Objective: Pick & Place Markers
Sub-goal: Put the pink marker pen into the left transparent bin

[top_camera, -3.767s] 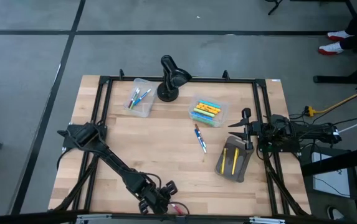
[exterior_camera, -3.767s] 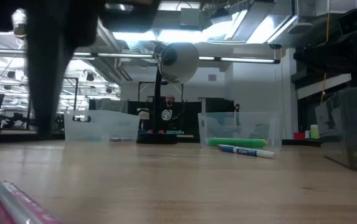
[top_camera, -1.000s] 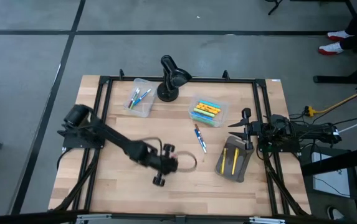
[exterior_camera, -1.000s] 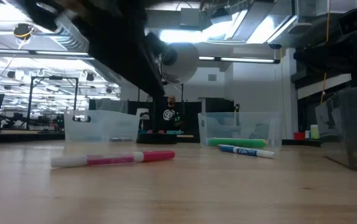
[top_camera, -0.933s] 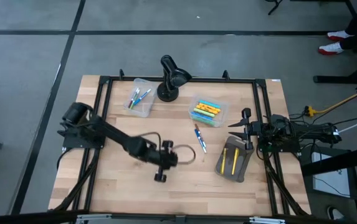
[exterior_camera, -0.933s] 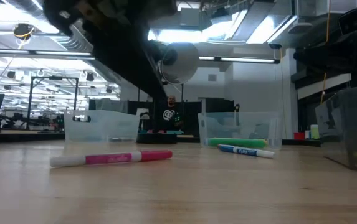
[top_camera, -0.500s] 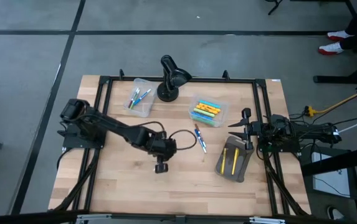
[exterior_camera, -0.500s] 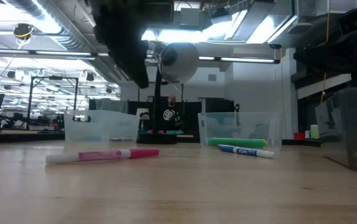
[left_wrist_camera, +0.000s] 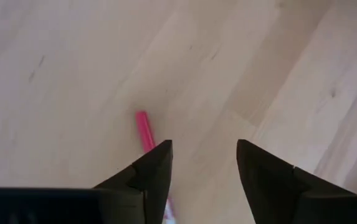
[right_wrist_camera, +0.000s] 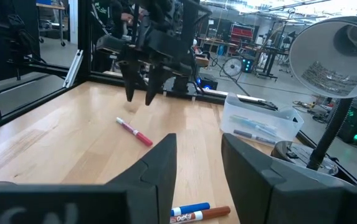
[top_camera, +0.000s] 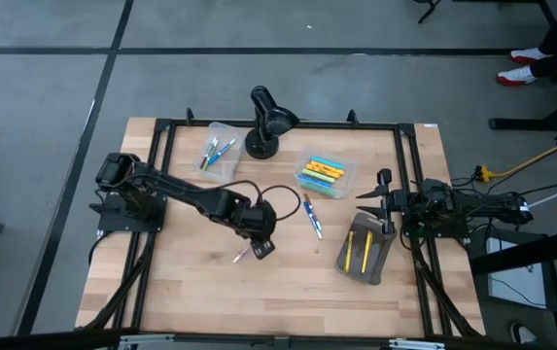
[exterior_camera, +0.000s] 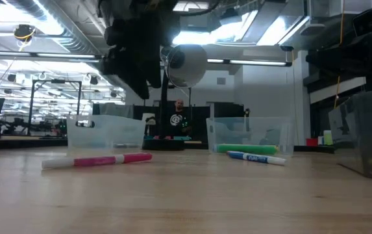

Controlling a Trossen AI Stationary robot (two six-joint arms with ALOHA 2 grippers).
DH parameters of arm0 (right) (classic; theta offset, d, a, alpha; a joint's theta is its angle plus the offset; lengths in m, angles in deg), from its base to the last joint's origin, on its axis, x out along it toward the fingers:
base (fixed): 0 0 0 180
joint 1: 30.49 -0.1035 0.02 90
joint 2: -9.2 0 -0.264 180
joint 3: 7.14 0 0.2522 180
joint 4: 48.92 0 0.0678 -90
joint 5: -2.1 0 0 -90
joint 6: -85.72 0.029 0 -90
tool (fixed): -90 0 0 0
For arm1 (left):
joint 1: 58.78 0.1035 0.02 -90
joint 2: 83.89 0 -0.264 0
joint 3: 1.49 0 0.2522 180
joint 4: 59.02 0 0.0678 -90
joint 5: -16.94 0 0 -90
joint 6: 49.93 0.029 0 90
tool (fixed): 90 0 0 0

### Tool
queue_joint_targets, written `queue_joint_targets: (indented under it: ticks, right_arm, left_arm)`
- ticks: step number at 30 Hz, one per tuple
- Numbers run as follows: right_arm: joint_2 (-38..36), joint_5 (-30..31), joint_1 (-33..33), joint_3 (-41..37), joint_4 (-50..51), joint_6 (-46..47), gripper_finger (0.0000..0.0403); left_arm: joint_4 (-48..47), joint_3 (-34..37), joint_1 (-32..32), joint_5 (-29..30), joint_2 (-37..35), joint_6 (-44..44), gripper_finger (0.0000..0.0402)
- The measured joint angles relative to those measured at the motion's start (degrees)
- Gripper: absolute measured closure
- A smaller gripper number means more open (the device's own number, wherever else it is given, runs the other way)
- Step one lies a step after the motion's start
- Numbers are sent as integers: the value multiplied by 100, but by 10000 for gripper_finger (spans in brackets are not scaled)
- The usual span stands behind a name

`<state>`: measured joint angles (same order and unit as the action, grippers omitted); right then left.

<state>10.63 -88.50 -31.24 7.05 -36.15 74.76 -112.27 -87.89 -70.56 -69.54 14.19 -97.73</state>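
Moved: left claw (top_camera: 261, 250) released pink marker (exterior_camera: 98, 160) on table (top_camera: 288, 292) | lamp (top_camera: 266, 121), bins behind | right claw (right_wrist_camera: 197, 163) parted, empty

Robotics lab: test rigs (right_wrist_camera: 28, 37), equipment racks (right_wrist_camera: 240, 31).

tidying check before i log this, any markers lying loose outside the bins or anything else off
Two lie loose on the bare table. A pink marker sits mid-table, just under the left gripper, whose jaws stand open above it. A blue marker lies between the right bin and the grey pouch. Nothing looks spilled or damaged.
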Motion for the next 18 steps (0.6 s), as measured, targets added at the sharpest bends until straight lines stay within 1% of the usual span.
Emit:
queue_joint_targets:
  ticks: [4, 8, 13, 18]
  right_arm:
    - [0, -1, -2, 0, 0, 0, 276]
    - [0, -1, -2, 0, 0, 0, 276]
    - [0, -1, 0, 0, 0, 0, 276]
    - [2, -1, 0, 0, 0, -2, 276]
  left_arm:
    - [-402, 4, -56, -49, 0, -640, 230]
    - [-794, 4, -116, 51, 0, -1134, 232]
    - [-1111, 4, -135, 133, 28, -1377, 233]
    - [-1262, 7, -128, 8, 334, -1420, 233]
